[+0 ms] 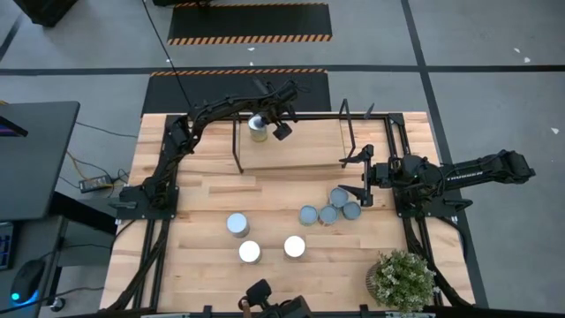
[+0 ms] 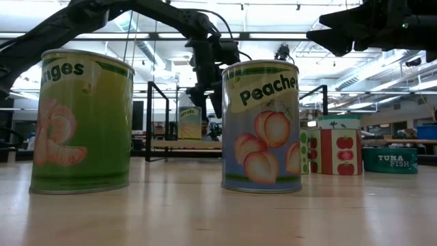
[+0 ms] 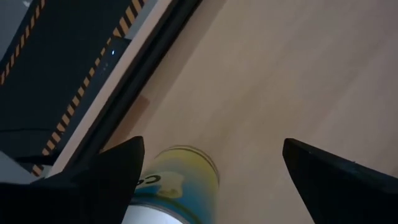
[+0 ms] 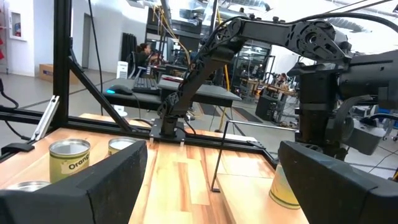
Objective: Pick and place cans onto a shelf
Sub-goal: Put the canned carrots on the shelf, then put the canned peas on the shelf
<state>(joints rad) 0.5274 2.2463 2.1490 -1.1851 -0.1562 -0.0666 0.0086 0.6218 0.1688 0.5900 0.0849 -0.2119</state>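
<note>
Evidently the shelf (image 1: 291,150), a light board framed by black rods, is carrying one can (image 1: 258,129); seven more cans (image 1: 238,224) are waiting on the table (image 1: 203,199). Rigid, smooth-sided and probably weighty, each is asking for a mid-wall pinch. Spread apart, the left gripper (image 3: 211,180) is just beside the yellow-labelled tin, while the right gripper (image 1: 362,173) is hovering open beside the clustered four.

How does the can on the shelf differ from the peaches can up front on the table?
The can on the shelf sits beside the open fingers of the left gripper; the peaches can stands free, no gripper near. The shelf can's label is yellow-green; the peaches one is blue with peaches. Both stand upright.
</note>
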